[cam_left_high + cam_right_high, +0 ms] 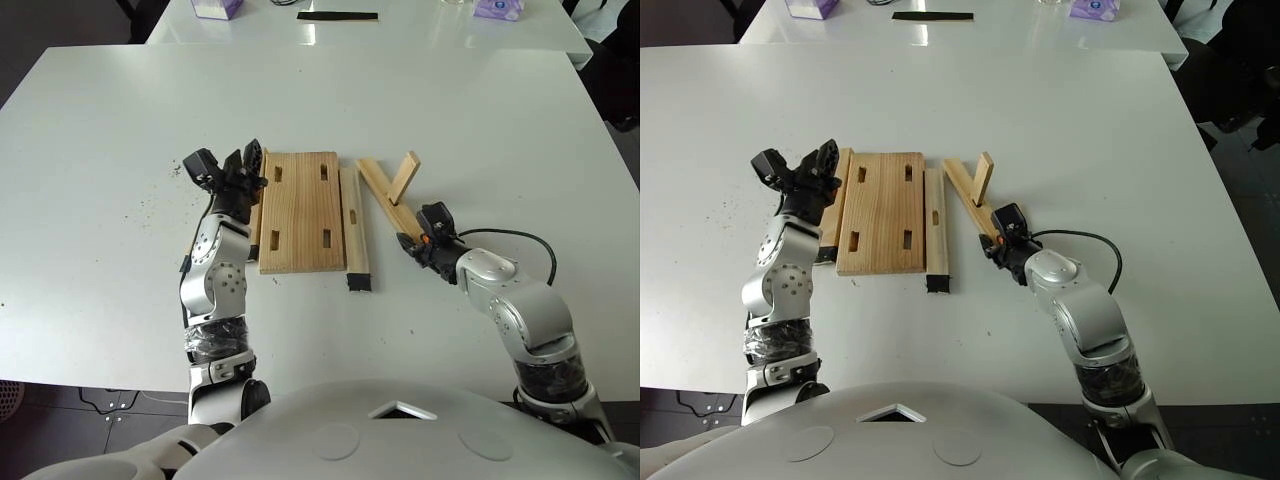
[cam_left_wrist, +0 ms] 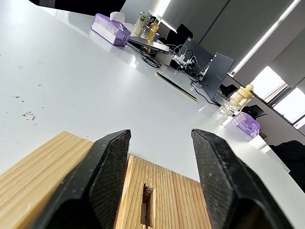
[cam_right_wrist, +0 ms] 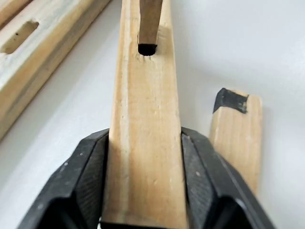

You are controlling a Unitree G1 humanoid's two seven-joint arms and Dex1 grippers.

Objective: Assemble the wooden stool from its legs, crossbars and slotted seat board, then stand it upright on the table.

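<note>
The slotted seat board (image 1: 300, 210) lies flat at the centre of the frame on the white table (image 1: 110, 110); a slotted leg (image 1: 354, 225) is laid just beside its right edge, and another leg (image 1: 256, 228) against its left edge. The left gripper (image 1: 247, 160) is held part open with nothing in it, above the upper end of that left-hand leg. Right of centre, the right gripper (image 1: 413, 241) is clamped on the near end of a third leg (image 1: 383, 192), in whose slot a crossbar (image 1: 405, 175) stands tilted.

The crossbar appears only loosely seated; it could be levered out if the leg were lifted or turned. The leg is gripped at its very end, so it may be twisted loose. If the left gripper were closed here, it would close on air above board and leg.

No writing can be read on the wooden parts.
</note>
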